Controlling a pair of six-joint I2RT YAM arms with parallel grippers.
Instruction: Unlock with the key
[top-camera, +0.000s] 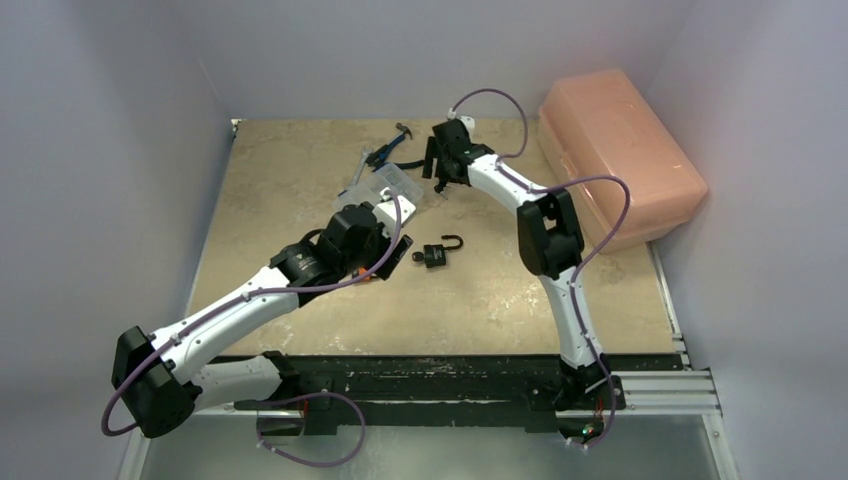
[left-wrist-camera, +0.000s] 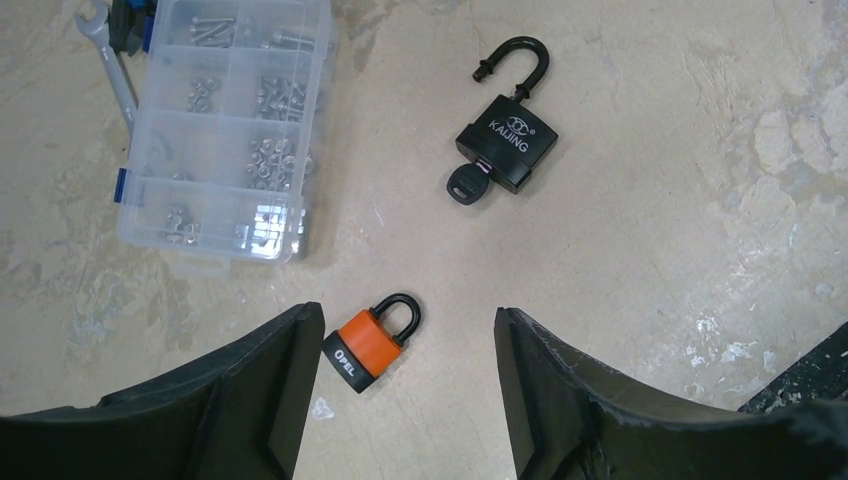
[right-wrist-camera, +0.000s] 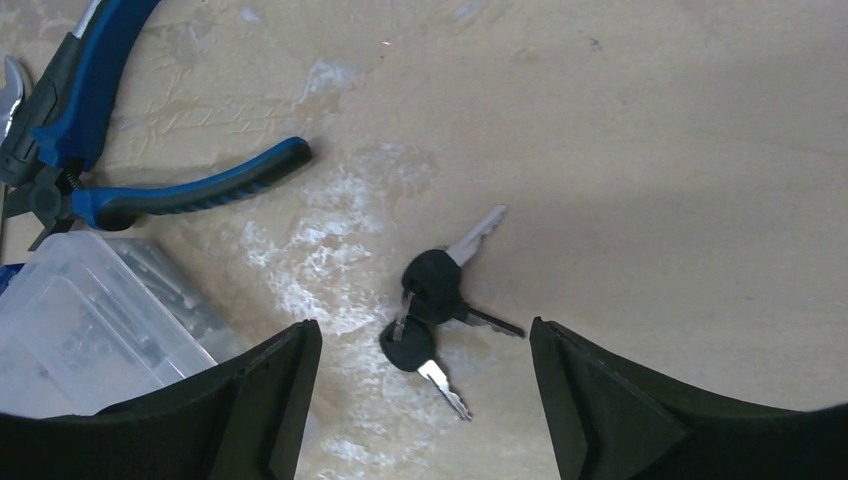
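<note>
Two padlocks lie on the beige table (left-wrist-camera: 650, 200). Near its middle, a black padlock (left-wrist-camera: 505, 145) shows its shackle swung open and a black-headed key (left-wrist-camera: 465, 185) seated in its base. Close by, an orange padlock (left-wrist-camera: 372, 345), shackle shut, sits below the left gripper (left-wrist-camera: 408, 322), fingers spread wide. The right gripper (right-wrist-camera: 422, 340), open wider, hangs over a bunch of keys (right-wrist-camera: 435, 290). The seated key's blade is hidden inside the lock. Blue pliers (right-wrist-camera: 150, 195) and a clear parts box (left-wrist-camera: 225, 120) run off-frame.
</note>
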